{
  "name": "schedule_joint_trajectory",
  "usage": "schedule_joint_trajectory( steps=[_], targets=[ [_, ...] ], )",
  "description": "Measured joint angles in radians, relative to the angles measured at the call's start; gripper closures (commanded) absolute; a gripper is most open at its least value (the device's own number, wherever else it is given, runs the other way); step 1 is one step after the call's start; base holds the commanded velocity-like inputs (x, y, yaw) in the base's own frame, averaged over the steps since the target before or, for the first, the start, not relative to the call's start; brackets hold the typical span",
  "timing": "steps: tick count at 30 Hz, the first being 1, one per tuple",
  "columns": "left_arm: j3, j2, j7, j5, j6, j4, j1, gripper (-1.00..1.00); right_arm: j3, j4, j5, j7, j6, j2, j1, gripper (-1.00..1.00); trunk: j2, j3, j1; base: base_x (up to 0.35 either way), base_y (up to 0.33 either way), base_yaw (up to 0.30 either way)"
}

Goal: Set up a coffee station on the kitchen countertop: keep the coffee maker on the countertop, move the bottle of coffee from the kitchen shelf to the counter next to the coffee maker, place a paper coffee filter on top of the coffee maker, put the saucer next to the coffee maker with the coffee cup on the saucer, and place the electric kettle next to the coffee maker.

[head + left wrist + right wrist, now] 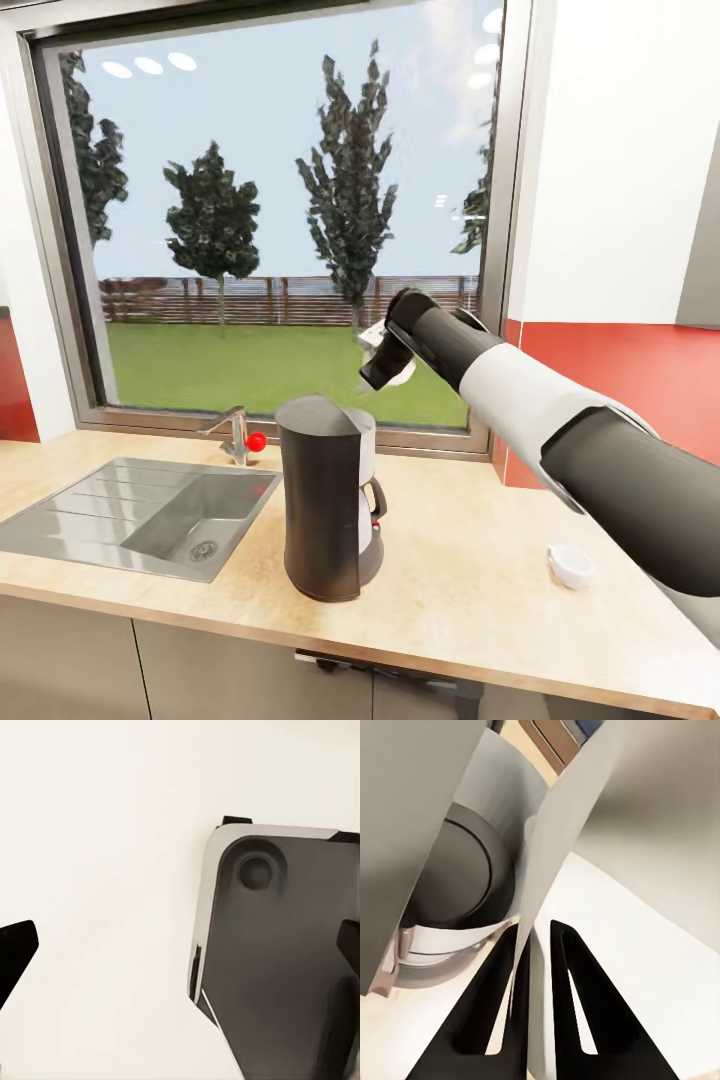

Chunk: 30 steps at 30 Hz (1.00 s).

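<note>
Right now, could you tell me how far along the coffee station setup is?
Done: the coffee maker stands on the countertop, and the coffee cup sits to its right, with no saucer under it. In hand: the right pincer holds the paper coffee filter above the machine. Left: placing the filter, then bottle, saucer and kettle.

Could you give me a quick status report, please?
Right gripper shut on paper coffee filter, above coffee maker. Left gripper open. Coffee cup on countertop.

We note the countertop (470,600), light wood-grain, bearing the coffee maker (327,497) upright beside a sunken sink (150,515), and the coffee cup (570,566) well apart.
</note>
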Motion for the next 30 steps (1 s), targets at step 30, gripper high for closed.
schedule_joint_trajectory(
  steps=[30],
  targets=[
    [0.000,-0.002,-0.001,0.001,0.001,0.000,0.000,-1.00,-0.024,0.113,-0.001,0.003,0.005,0.000,-0.002,1.00,0.000,0.000,0.000,0.026,0.017,0.000]
  ],
)
